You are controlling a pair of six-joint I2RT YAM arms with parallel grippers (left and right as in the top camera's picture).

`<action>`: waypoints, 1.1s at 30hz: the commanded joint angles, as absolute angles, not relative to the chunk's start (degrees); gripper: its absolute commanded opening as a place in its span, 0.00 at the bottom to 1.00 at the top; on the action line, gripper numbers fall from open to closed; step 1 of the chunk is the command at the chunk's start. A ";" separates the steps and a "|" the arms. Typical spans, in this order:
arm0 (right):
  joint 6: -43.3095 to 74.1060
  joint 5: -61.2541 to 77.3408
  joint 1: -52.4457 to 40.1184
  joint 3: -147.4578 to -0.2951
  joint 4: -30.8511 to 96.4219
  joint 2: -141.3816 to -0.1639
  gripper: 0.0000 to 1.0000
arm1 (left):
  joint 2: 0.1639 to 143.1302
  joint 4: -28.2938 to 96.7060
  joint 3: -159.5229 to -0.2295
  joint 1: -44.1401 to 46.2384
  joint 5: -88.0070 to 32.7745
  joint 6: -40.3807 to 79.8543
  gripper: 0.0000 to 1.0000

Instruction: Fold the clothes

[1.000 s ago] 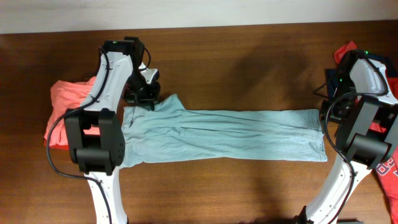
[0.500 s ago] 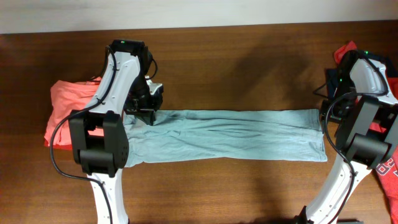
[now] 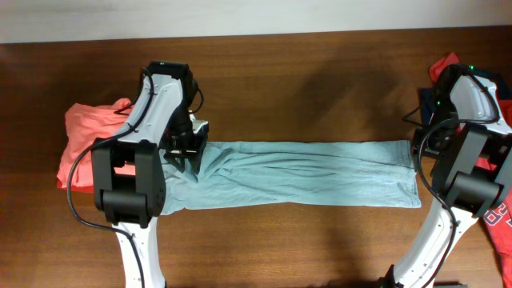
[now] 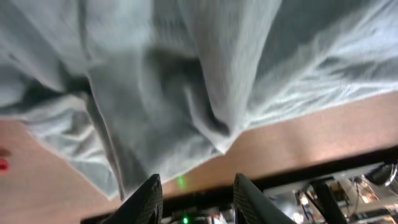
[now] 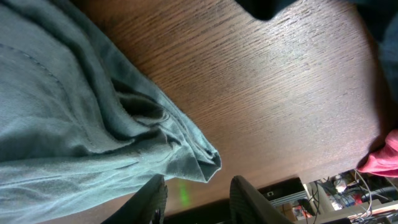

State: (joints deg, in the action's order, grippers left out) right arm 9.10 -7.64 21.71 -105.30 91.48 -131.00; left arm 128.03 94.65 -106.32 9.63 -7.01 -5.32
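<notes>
A pale grey-blue T-shirt (image 3: pixel 304 172) lies across the middle of the table, folded into a long strip. My left gripper (image 3: pixel 186 154) hovers over its left end, where the cloth is bunched. In the left wrist view the shirt (image 4: pixel 186 81) fills the upper part of the frame, and the left gripper (image 4: pixel 198 190) is open with nothing between its fingers. My right gripper (image 3: pixel 426 146) sits at the shirt's right end. In the right wrist view it (image 5: pixel 199 193) is open and empty, just short of the shirt's folded corner (image 5: pixel 202 162).
A coral-orange shirt (image 3: pixel 84 132) lies at the left, partly under the left arm. Red clothes sit at the far right edge (image 3: pixel 444 68), one with white print (image 3: pixel 500 220). A bit of red cloth (image 5: pixel 382 158) shows in the right wrist view. Bare wooden table (image 3: pixel 320 88) lies behind the strip.
The left gripper moved toward the table's front, drawing the shirt's upper left flap down onto the body, then opened and let the cloth go. The right arm stayed still.
</notes>
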 commanded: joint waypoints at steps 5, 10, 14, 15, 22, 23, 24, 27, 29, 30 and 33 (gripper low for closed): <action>9.93 -7.73 21.78 -104.99 91.72 -130.87 0.38 | 126.82 90.87 -105.97 9.47 -6.13 -5.63 0.37; 9.93 -7.73 21.78 -104.99 91.70 -130.87 0.39 | 126.82 88.99 -105.78 9.47 -6.15 -4.34 0.37; 9.93 -7.73 21.78 -104.99 91.68 -130.87 0.38 | 126.82 89.21 -105.62 9.47 -6.15 -4.34 0.37; 9.93 -7.73 21.78 -104.99 91.68 -130.87 0.38 | 126.82 89.17 -105.25 9.47 -6.15 -4.34 0.37; 9.93 -7.73 21.78 -104.99 91.68 -130.87 0.39 | 126.82 85.41 -99.09 8.75 -6.13 -3.36 0.36; 9.93 -7.73 21.78 -104.99 91.68 -130.87 0.39 | 126.82 84.40 -97.73 8.40 -6.07 -3.01 0.36; 9.93 -7.73 21.78 -104.99 91.68 -130.87 0.38 | 126.82 83.26 -96.42 7.94 -6.00 -2.59 0.36; 9.93 -7.73 21.78 -104.99 91.68 -130.87 0.39 | 126.82 80.38 -93.56 6.26 -2.68 2.28 0.36; 9.93 -7.73 21.78 -104.99 91.68 -130.87 0.39 | 126.82 79.26 -92.44 5.10 -1.50 4.78 0.35; 9.93 -7.73 21.78 -104.99 91.70 -130.87 0.39 | 126.82 78.63 -92.01 4.51 -1.67 5.02 0.35; 9.93 -7.73 21.78 -104.99 91.70 -130.87 0.39 | 126.82 78.02 -91.88 3.40 -1.67 5.17 0.31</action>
